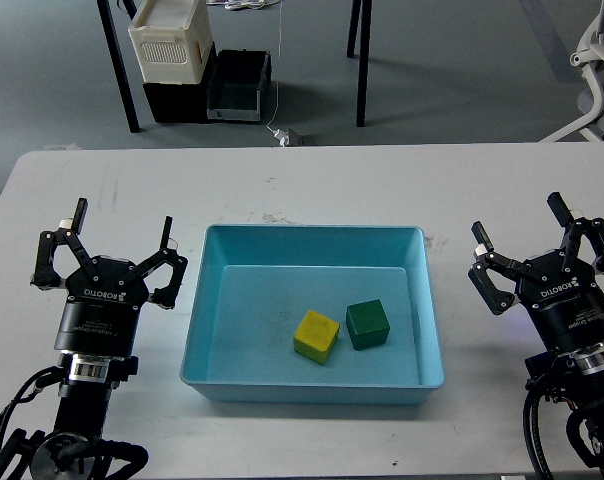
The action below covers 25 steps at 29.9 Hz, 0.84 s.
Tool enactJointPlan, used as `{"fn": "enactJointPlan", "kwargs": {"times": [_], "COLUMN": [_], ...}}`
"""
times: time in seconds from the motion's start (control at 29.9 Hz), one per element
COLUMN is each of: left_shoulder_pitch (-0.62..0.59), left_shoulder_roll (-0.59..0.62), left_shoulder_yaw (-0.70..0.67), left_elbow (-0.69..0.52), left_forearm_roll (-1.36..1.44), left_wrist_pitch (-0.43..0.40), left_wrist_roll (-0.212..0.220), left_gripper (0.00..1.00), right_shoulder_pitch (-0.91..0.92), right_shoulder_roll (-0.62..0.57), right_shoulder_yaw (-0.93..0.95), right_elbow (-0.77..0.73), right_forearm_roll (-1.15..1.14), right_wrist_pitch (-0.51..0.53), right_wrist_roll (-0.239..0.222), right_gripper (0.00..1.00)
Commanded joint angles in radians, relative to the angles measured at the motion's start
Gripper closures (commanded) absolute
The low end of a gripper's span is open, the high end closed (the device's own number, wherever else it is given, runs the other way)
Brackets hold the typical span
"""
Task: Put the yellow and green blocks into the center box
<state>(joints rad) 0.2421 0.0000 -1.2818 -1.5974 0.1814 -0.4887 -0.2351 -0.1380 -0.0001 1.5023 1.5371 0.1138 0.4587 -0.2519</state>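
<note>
A yellow block (316, 336) and a green block (367, 324) lie side by side on the floor of the light blue box (207, 330) in the middle of the white table. My left gripper (115, 247) is open and empty, standing left of the box. My right gripper (536, 238) is open and empty, standing right of the box. Neither gripper touches the box or the blocks.
The white table (302, 185) ends just beyond the box's far side. Behind it on the floor stand a white crate (169, 40) on black bins and a black table leg (360, 60). An office chair (597, 70) shows at the top right.
</note>
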Motion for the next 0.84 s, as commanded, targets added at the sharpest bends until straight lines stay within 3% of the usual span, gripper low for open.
{"fn": "enactJointPlan", "kwargs": {"times": [0.0,0.8], "left_shoulder_pitch": [-0.003,-0.046], "left_shoulder_roll": [0.000,0.000], "left_shoulder_yaw": [0.001,0.001], "left_elbow": [0.004,0.013], "left_forearm_roll": [-0.014,-0.016], "left_wrist_pitch": [0.000,0.000], "left_wrist_roll": [0.003,0.003], "left_gripper": [0.00,0.00], "right_shoulder_pitch": [0.000,-0.003], "right_shoulder_roll": [0.000,0.000], "right_shoulder_yaw": [0.004,-0.002], "right_elbow": [-0.002,0.001], "right_forearm_roll": [0.000,0.000], "right_wrist_pitch": [-0.002,-0.002], "right_wrist_roll": [0.000,0.000], "right_gripper": [0.00,0.00]}}
